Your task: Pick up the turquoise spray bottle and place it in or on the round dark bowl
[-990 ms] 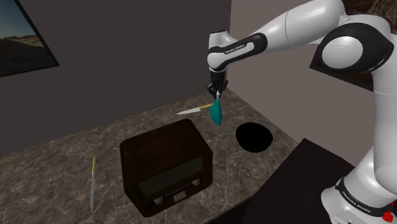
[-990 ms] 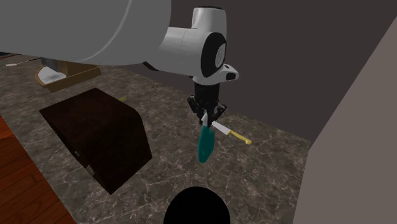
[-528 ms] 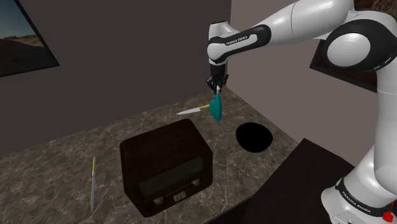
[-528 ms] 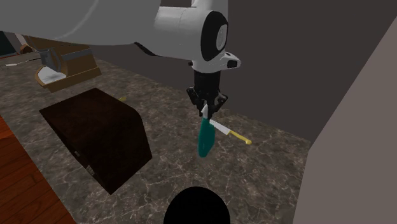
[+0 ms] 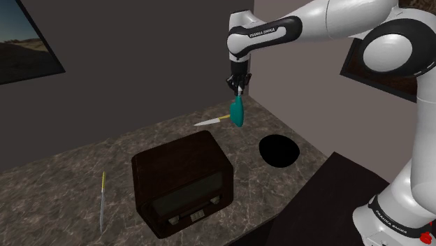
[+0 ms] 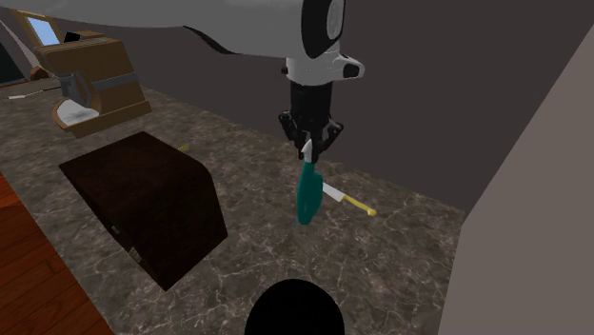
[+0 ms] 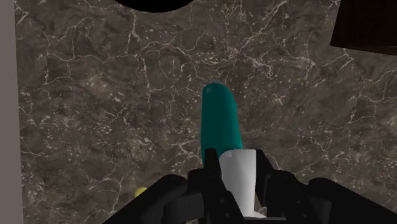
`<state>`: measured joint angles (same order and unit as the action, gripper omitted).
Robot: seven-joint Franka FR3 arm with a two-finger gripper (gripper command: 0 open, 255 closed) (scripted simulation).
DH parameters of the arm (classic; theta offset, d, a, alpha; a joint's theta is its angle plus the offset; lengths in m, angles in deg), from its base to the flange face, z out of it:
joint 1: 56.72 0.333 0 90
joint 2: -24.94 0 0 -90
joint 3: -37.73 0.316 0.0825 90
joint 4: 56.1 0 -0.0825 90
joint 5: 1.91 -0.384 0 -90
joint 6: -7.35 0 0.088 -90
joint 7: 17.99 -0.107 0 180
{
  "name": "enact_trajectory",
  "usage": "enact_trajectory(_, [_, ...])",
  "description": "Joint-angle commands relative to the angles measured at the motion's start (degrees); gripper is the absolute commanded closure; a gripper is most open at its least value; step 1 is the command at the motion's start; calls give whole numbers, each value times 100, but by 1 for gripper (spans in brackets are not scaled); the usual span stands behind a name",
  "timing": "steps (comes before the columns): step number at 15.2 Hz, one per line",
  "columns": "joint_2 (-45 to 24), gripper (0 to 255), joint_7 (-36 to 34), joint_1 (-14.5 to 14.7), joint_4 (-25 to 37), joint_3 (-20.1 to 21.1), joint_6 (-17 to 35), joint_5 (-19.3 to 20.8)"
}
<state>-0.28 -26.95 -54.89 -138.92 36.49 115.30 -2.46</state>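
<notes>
Above the counter, hand clamped on hanging spray bottle.

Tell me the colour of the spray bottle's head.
White head on a teal bottle; clearest in the wrist view.

Under my hand lies the table, dark brown stone with pale veins. Behind my hand a dark grey wall rises from the table's far edge. A paler wall meets it in a corner near my hand. A framed picture hangs on the dark wall, well off to the side. Beyond the table's open edge lies reddish wooden floor. The light is dim.
</notes>
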Motion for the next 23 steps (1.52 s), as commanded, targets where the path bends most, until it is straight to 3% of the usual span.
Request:
enact_trajectory(1, [20, 255, 1, -2, 113, -1, -135, 1])
enact_trajectory(5, [44, 255, 0, -2, 335, -2, -380, 1])
enact_trajectory(13, [1972, 255, 202, -116, -1852, -87, -121, 35])
enact_trajectory(23, [4116, 255, 493, -281, -3613, -257, -500, 164])
